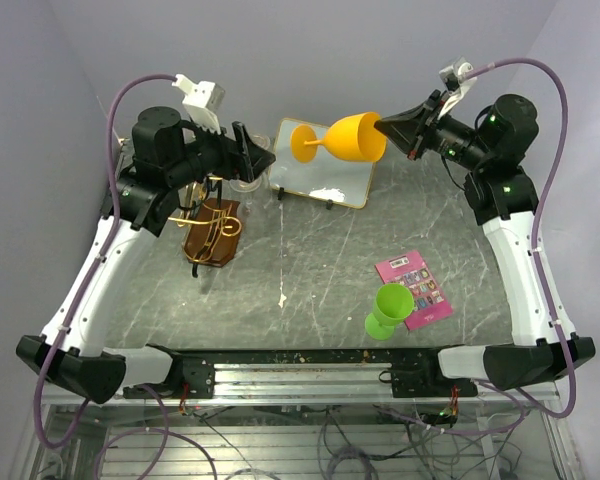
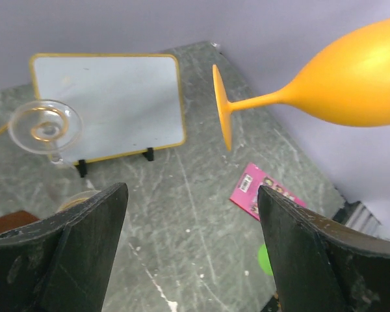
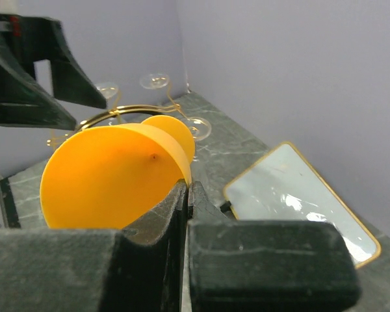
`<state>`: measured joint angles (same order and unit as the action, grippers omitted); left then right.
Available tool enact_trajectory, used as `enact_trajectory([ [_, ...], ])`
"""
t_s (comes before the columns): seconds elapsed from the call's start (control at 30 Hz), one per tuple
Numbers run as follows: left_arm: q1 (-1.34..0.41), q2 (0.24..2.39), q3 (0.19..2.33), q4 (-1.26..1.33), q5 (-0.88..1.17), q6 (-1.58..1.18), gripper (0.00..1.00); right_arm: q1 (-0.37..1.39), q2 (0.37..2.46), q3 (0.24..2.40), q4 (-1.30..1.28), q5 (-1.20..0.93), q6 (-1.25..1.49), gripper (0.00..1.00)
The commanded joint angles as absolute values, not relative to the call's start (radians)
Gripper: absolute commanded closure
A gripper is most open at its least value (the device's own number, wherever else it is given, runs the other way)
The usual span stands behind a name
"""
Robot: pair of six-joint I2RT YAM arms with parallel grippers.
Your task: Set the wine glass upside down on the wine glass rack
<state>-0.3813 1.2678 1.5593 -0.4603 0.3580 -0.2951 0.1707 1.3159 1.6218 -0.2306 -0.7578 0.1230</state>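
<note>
The right gripper is pinched shut on the rim of the orange wine glass, which hangs sideways in the air, foot pointing away. Just beyond the foot, the left gripper gapes wide and empty. Below that arm stands the wine glass rack. Inverting and hanging are not yet done.

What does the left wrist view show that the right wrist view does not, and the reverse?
Only the left wrist view shows the pink card, a sliver of the green cup, and the thin stem of the orange wine glass. Only the right wrist view shows the right gripper, shut on that glass's rim, and the gold hoop of the wine glass rack. Both show the orange bowl, the gold-framed white board, a clear glass foot and the open left gripper.
</note>
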Motion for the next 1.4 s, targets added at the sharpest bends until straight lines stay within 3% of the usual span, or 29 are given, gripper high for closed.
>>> enact_trajectory([
  [0.0,-0.357,1.292,1.517,-0.321,0.504,-0.466,0.09,0.19,1.322,1.655,-0.169,-0.809,0.187,1.0],
  [0.13,-0.357,1.323,1.502,-0.266,0.578,-0.518,0.08,0.204,1.327,1.655,-0.164,-0.834,0.191,1.0],
  [0.27,-0.357,1.359,1.505,-0.243,0.613,-0.551,0.14,0.213,1.329,1.645,-0.149,-0.859,0.2,1.0],
  [0.97,-0.357,1.401,1.488,-0.197,0.676,-0.59,0.92,0.223,1.316,1.594,-0.151,-0.841,0.153,1.0],
  [1.03,-0.357,1.395,1.492,-0.209,0.664,-0.573,0.93,0.223,1.314,1.591,-0.16,-0.834,0.139,1.0],
  [1.23,-0.356,1.375,1.501,-0.245,0.625,-0.522,0.93,0.223,1.302,1.586,-0.195,-0.819,0.091,0.81],
  [1.37,-0.345,1.358,1.505,-0.268,0.593,-0.491,0.93,0.223,1.29,1.586,-0.224,-0.807,0.057,0.6],
])
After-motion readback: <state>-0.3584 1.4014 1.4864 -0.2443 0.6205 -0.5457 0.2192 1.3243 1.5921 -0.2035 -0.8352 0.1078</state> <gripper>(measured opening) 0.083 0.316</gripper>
